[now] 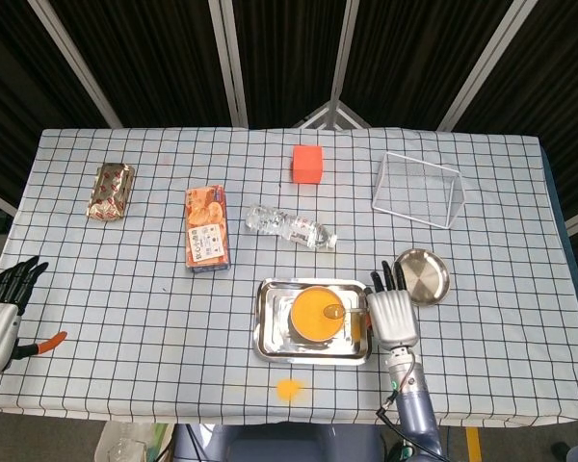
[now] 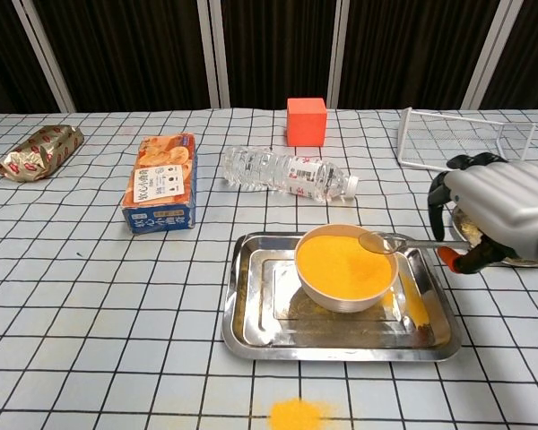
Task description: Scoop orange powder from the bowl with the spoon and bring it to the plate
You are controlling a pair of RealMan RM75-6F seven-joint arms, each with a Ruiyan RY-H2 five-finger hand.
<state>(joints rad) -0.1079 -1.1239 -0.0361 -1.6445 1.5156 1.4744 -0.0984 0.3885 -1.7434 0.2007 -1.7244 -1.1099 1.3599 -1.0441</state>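
Note:
A white bowl [image 2: 345, 266] [image 1: 317, 316] full of orange powder stands in a steel tray [image 2: 251, 313] [image 1: 268, 322]. My right hand [image 2: 493, 215] [image 1: 392, 310] holds a metal spoon [image 2: 403, 242] by its handle. The spoon's bowl [image 1: 335, 311] hovers over the right rim of the white bowl and looks empty. The round steel plate [image 1: 424, 274] lies just right of the hand; in the chest view the hand hides most of it. My left hand [image 1: 2, 313] stays at the table's left edge, fingers apart, holding nothing.
Spilled orange powder [image 2: 296, 415] lies in front of the tray. A water bottle [image 2: 287, 172], biscuit box [image 2: 161, 182], orange cube [image 2: 306, 120], wire basket [image 2: 457, 143] and foil packet [image 2: 38, 150] sit further back.

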